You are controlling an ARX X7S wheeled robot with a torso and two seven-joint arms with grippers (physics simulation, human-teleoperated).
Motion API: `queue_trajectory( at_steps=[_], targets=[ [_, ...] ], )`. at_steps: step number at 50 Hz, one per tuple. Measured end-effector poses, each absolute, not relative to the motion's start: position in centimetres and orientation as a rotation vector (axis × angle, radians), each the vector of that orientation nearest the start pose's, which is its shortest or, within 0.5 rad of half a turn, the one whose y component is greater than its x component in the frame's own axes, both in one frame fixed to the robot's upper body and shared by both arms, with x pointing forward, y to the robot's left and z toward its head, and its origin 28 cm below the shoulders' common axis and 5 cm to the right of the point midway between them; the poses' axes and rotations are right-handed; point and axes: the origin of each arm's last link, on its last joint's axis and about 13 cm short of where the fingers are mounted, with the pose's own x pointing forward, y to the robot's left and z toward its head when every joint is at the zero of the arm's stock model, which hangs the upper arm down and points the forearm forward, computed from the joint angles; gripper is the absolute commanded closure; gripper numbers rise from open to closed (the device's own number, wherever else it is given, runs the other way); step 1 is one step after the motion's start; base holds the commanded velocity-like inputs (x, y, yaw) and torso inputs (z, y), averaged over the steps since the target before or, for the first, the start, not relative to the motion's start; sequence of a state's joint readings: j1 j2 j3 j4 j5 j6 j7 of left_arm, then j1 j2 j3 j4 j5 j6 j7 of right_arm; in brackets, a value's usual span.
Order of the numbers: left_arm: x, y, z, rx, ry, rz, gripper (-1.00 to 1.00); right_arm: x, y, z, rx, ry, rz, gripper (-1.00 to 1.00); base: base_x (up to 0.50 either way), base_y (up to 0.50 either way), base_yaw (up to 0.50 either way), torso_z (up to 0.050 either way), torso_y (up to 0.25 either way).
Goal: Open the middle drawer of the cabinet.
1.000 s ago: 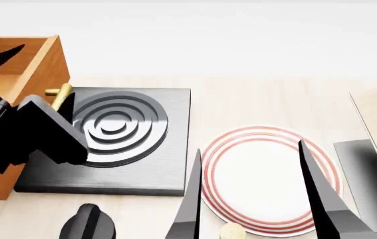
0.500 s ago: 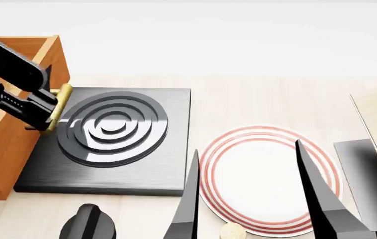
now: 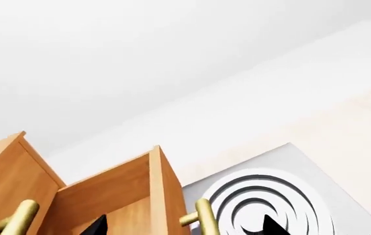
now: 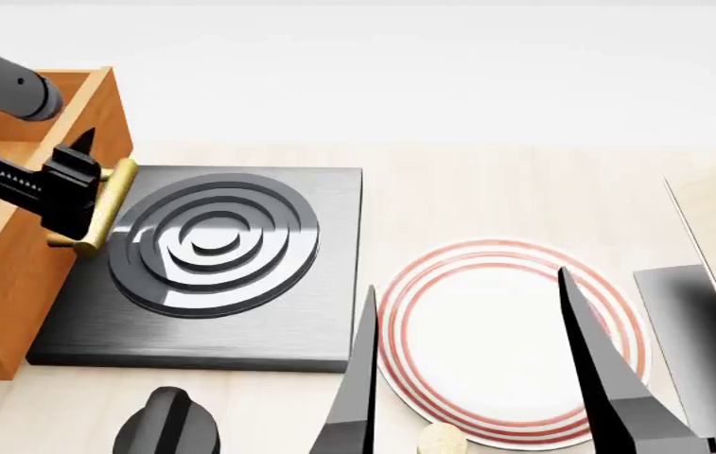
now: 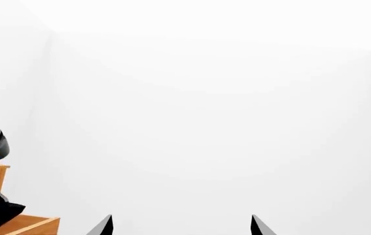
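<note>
Cabinet (image 4: 5, 274) — orange-brown wood, at the left edge of the desk (image 4: 509, 194), seen from above in the head view. One drawer (image 4: 74, 132) stands pulled out toward the right, its open box visible and its front panel facing the stove plate; from these pictures I cannot tell for certain that it is the middle one of the stack. Brass bar handle (image 4: 99, 208) on that front, running near to far just beside the stove plate's left edge.

Left end effector (image 4: 74, 194) — black, at the handle, with a finger on each side of the bar in the left wrist view; whether it actually grips the bar cannot be told. That wrist view also shows a second brass handle (image 3: 16, 221) on another drawer front.

Right end effector (image 4: 478, 369) — spread wide and holding nothing, its two long black fingers (image 4: 603, 369) over the near side of the plate.

Stove plate (image 4: 213, 274) — dark square slab with raised concentric rings, right of the cabinet.

Plate (image 4: 509, 340) — white with red rings, right of the stove plate, near side of the desk.

Black knob-like object (image 4: 165, 426) and small cork-coloured round piece (image 4: 440, 440) at the near edge.
</note>
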State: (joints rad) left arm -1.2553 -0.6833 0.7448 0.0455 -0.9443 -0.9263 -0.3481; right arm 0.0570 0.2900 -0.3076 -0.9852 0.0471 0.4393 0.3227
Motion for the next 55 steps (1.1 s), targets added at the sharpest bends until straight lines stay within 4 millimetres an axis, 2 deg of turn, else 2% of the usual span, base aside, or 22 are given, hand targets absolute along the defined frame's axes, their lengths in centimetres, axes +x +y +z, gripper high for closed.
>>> queue_trajectory(
  at_steps=[30,55],
  targets=[
    [34.7,26.6,25.2,0.235,0.23,-0.085,-1.0,15.8,-7.7,17.5,-0.088,-0.55,0.092,-1.0,0.0,0.0,0.0,0.0,0.0],
    [36.7,27.0,23.3,0.208,0.302,-0.033,-1.0,16.0,-7.7,17.3,-0.088,-0.544,0.091,-1.0,0.0,0.0,0.0,0.0,0.0]
  ],
)
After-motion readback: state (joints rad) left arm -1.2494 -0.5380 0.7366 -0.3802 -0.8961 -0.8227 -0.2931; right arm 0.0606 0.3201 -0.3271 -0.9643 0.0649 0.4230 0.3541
